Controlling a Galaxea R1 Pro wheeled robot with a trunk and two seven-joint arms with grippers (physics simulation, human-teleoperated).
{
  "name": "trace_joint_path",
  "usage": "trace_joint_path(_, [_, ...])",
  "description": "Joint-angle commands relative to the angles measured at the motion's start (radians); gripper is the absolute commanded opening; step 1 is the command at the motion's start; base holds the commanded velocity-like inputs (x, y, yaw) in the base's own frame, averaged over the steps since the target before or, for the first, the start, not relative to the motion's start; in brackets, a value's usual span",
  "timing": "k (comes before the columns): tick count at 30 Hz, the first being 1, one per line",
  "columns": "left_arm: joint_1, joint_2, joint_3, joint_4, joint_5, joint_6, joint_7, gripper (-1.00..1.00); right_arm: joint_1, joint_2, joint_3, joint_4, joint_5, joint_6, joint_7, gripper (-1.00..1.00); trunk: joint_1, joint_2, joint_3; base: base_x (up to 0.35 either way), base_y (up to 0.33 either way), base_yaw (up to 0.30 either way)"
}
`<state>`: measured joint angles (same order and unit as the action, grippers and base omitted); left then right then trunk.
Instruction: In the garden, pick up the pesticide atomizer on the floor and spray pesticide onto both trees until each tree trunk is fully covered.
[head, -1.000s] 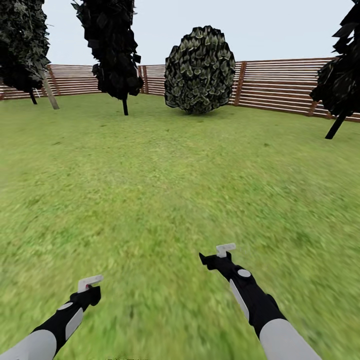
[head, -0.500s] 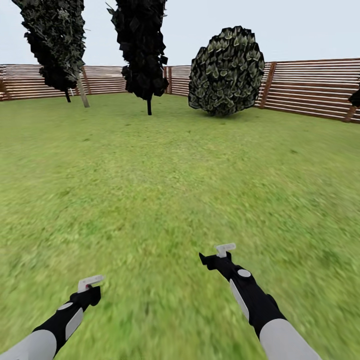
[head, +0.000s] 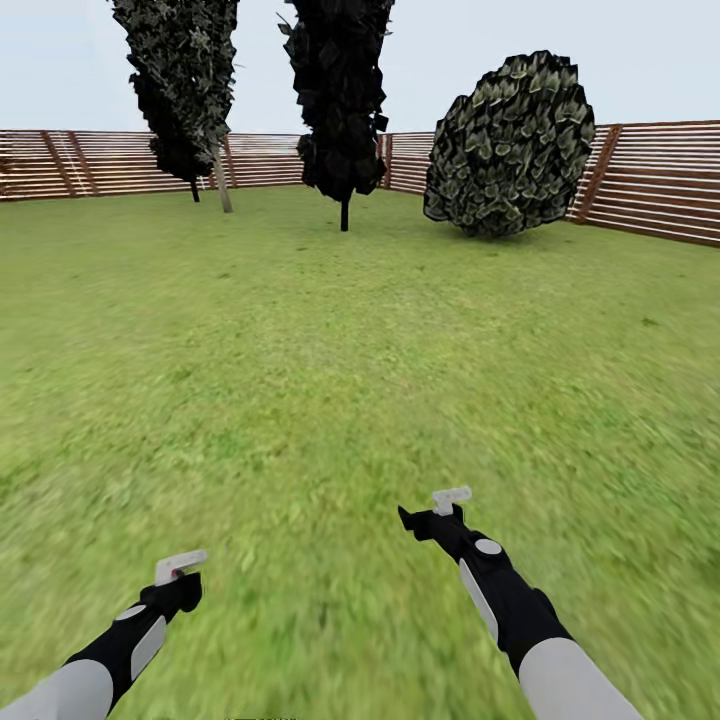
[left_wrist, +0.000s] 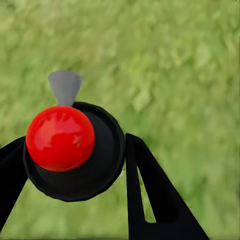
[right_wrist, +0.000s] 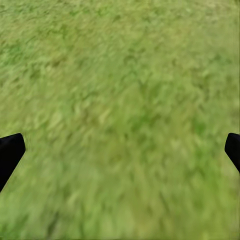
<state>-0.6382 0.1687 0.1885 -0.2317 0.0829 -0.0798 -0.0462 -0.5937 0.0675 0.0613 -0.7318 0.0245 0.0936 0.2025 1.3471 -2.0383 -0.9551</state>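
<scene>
Left end effector (head: 180, 566) is clamped on the pesticide atomizer (left_wrist: 100, 165), red knob up and grey nozzle pointing ahead over the lawn (head: 330, 330). It rides low, ready to aim, I'd say. Right end effector (head: 430, 508) hangs spread wide, empty. 1 pale leaning trunk (head: 222, 185) stands by the far fence (head: 660, 180).

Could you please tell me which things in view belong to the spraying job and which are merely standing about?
Job: lawn; left claw; black thing with a red knob at it, perhaps the sprayer; right claw; pale leaning trunk, possibly a target tree.
Just about: dark thin-trunked tree; second dark tree; round bush; fence.
</scene>
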Motion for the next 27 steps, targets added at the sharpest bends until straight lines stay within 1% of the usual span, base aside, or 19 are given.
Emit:
trace_joint_path(1, [0.000, 0.000, 0.000, 0.000, 0.000, 0.000, 0.000, -1.00, 0.000, 0.000, 0.000, 0.000, 0.000, 0.000, 0.000, 1.00, -0.004, 0.007, 0.003, 0.000, 0.000, 0.283])
trace_joint_path(27, [0.000, 0.000, 0.000, 0.000, 0.000, 0.000, 0.000, -1.00, 0.000, 0.000, 0.000, 0.005, 0.000, 0.000, 0.000, 1.00, -0.104, 0.189, 0.085, 0.000, 0.000, 0.282])
